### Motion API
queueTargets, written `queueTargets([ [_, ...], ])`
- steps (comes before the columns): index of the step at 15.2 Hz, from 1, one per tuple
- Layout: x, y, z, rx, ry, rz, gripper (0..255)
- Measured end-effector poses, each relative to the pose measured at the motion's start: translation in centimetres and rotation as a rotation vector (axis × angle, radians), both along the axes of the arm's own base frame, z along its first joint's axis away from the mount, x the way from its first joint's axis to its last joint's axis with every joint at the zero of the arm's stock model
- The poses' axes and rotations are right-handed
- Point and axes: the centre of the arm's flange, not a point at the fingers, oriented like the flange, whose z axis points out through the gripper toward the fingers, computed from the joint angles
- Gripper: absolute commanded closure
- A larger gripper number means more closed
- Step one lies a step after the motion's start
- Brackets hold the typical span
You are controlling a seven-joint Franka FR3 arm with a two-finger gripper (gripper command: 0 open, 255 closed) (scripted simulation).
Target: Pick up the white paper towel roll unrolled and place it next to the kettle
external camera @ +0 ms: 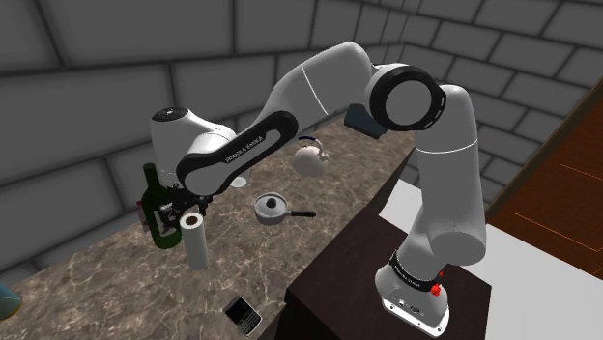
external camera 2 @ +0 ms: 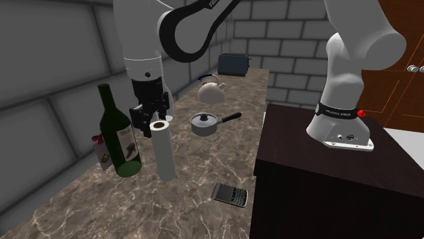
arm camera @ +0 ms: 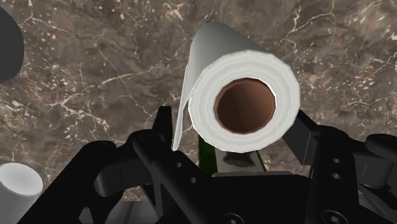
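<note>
Your gripper point(arm camera: 235, 124) hangs open over the white paper towel roll point(external camera 2: 163, 153), a black finger on either side of its top, neither clearly touching it. The roll stands upright on the marbled counter point(external camera 2: 197, 170), just beside a green bottle point(external camera 2: 119, 136). It shows white wound sheets, a brown cardboard core and one loose flap down its side. Expect it to be light, soft and squashy. Clasp the body just under the top rim, clear of the flap, and gently. Beyond a small saucepan point(external camera 2: 204, 123), the white kettle point(external camera 2: 211, 89) waits.
</note>
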Motion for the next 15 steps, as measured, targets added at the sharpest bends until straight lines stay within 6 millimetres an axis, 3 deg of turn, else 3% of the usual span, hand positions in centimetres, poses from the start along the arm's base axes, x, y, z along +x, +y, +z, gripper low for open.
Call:
queueTargets([
  [4,0.0,0.0,0.5,0.0,0.0,0.0,255],
  [15,0.0,0.0,6.3,0.0,0.0,0.0,255],
])
